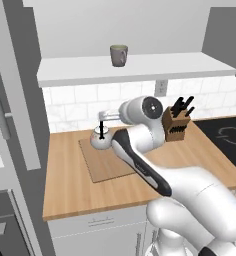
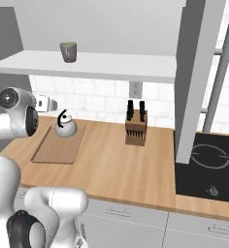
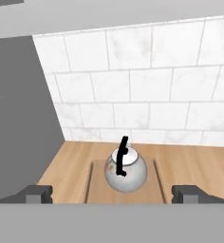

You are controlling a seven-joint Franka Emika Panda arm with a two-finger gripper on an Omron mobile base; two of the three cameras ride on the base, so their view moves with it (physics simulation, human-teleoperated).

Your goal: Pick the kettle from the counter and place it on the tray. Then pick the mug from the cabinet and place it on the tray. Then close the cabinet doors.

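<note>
The whitish kettle with its black arched handle stands upright on the far end of the wooden tray on the counter. My gripper is open, its fingertips spread wide, nothing between them. It hovers near the kettle, a little above it and apart from it. The grey-green mug stands on the white shelf of the cabinet. The cabinet doors are swung open.
A knife block stands on the counter right of the tray. A black cooktop lies at the far right. A tiled wall with an outlet backs the counter.
</note>
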